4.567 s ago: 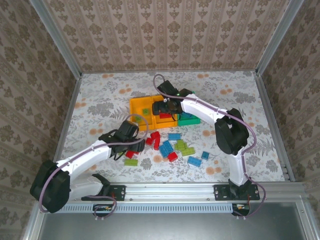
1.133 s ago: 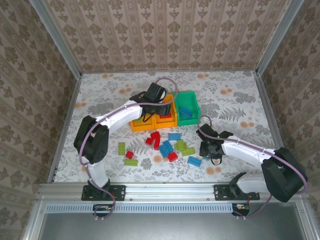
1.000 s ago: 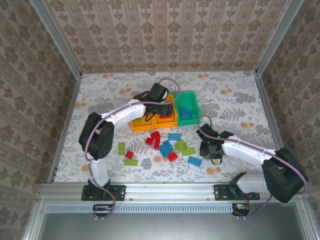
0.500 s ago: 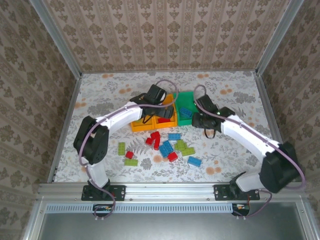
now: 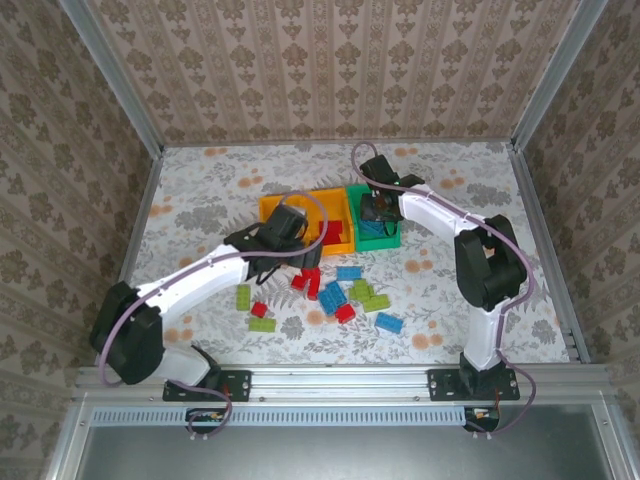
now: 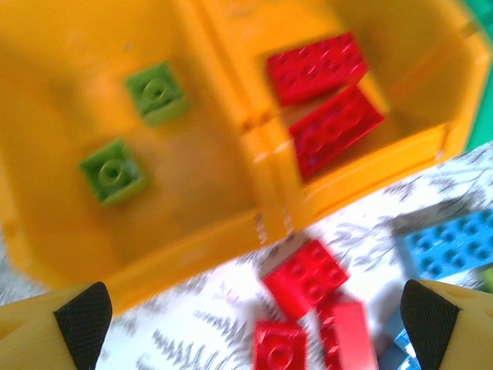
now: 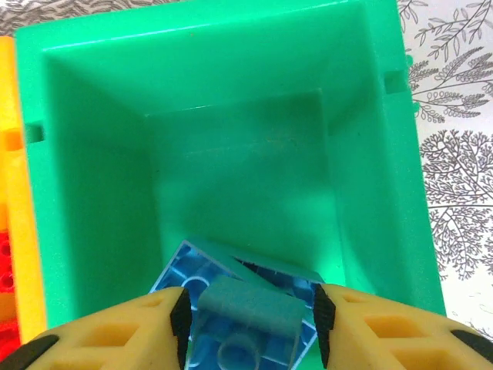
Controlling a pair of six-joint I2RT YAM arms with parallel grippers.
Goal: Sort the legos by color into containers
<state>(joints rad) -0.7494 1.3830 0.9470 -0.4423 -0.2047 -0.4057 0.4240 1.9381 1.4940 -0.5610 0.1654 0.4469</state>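
Bracketing a blue brick with the right gripper over the green bin, two-stud width running finger to finger; grip impossible to tell. Spreading the left gripper wide, newly pulled back from the bins.

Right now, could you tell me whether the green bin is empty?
Not empty: blue bricks lie inside the green bin.

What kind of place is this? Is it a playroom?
Probably a robot test booth rather than a playroom: a left arm and a right arm are bolted to a metal rail, patterned panels box the table in, and legos and bins are laid out for sorting.
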